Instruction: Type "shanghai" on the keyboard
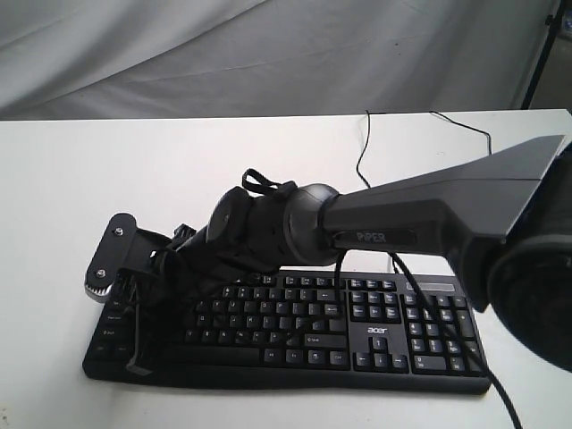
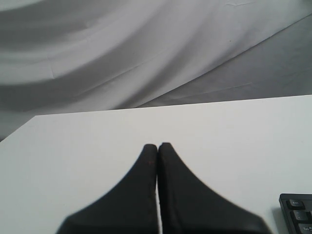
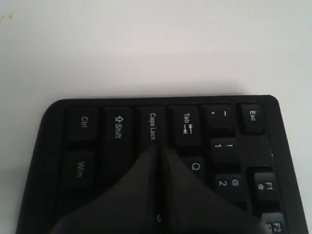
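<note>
Exterior view: the keyboard (image 1: 357, 331) lies flat on the white tabletop (image 1: 89, 170) near its front edge, and the right gripper (image 1: 138, 357) reaches across to its left end. Left wrist view: the left gripper (image 2: 157, 147) is closed on nothing above bare tabletop, apparently parked aside. Right wrist view: the right gripper's jaws are pressed together and empty, tip by Caps Lock (image 3: 152, 126), probably to make one poking point for the keys.

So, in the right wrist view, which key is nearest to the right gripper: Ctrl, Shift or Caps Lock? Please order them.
1. Caps Lock, right at the right gripper tips.
2. Shift, the next key along.
3. Ctrl, at the keyboard corner.
</note>
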Robot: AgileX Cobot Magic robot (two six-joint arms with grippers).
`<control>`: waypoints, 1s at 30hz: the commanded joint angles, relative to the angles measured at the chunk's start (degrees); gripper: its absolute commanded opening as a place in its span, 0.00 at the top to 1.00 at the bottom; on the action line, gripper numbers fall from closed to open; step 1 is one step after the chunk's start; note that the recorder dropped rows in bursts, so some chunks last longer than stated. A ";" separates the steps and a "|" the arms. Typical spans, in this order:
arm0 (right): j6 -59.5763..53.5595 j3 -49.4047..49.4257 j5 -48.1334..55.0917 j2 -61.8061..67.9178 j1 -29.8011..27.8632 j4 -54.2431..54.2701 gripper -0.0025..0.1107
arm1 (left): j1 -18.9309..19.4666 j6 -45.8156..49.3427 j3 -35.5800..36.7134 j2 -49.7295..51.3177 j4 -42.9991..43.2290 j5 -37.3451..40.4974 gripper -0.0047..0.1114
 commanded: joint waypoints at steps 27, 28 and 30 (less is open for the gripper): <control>3.67 7.14 0.23 -10.34 -1.77 -6.98 0.98 | -0.22 -0.16 0.29 0.18 -0.03 -0.22 0.95; 3.67 8.06 -0.25 -10.88 -1.87 -6.98 0.98 | -0.22 -0.16 0.29 0.18 -0.03 -0.22 0.95; 3.67 10.12 -0.25 -12.01 -2.31 -6.74 0.98 | -0.22 -0.16 0.29 0.18 -0.03 -0.22 0.95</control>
